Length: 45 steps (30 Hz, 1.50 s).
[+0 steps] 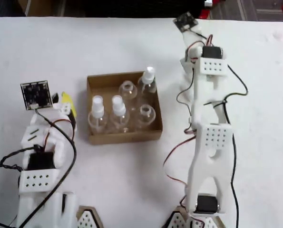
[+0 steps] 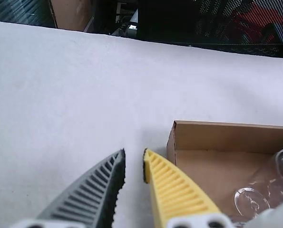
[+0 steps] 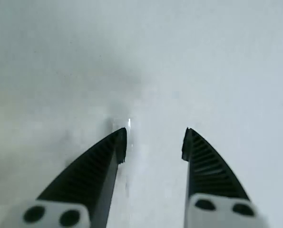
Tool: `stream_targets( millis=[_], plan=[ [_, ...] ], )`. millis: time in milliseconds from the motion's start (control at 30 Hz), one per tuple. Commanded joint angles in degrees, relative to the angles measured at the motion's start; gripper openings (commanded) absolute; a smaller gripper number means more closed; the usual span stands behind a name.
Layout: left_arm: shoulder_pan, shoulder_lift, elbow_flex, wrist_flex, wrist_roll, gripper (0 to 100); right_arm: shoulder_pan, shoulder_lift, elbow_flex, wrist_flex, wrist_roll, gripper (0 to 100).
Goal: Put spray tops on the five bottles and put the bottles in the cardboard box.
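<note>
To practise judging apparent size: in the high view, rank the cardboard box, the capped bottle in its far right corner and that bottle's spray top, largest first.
1. cardboard box
2. capped bottle
3. spray top

Left wrist view: left jaws over white bench (image 2: 60, 95), beside cardboard box (image 2: 217, 137).

One grey jaw and one yellow jaw, both ribbed on their inner faces, with tips slightly parted by a narrow gap and nothing between them. The yellow jaw lies just beside the near corner of the box. The box is open-topped, plain brown, with one corner and two walls in view. Clear bottles (image 2: 248, 202) stand inside it toward the far side from the jaws, only partly seen. Bare bench surface runs back to a dark area behind its far edge.
</note>
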<state>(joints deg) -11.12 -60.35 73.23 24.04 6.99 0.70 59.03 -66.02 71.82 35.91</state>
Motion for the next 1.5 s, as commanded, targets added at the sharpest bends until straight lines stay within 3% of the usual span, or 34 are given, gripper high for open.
stream_targets(
  millis=[0, 400, 567, 667, 867, 1233, 1467],
  plan=[
    [0.7, 0.2, -0.1, -1.8, -0.7, 7, -0.7, 5.1, -9.6, 0.0, 2.9, 17.0],
    [0.7, 0.2, -0.1, -1.8, -0.7, 7, -0.7, 15.6, -19.1, 0.2, 6.6, 16.2],
    [0.7, 0.2, -0.1, -1.8, -0.7, 7, -1.0, 15.9, -18.5, 0.6, 12.0, 2.3],
    [0.7, 0.2, -0.1, -1.8, -0.7, 7, -1.1, 15.5, -19.1, 3.7, 16.1, 2.5],
    [0.8, 0.2, -0.1, -1.8, -0.7, 7, -0.4, 10.6, -29.5, 12.4, 15.6, 1.6],
    [0.8, 0.2, -0.2, -1.3, -0.7, 7, -1.0, -12.2, -29.4, 22.8, 1.6, 1.6],
    [0.7, -2.2, -1.5, 1.2, -0.6, 14, -7.0, -32.4, -29.4, 27.0, -8.8, 1.6]
  ],
)
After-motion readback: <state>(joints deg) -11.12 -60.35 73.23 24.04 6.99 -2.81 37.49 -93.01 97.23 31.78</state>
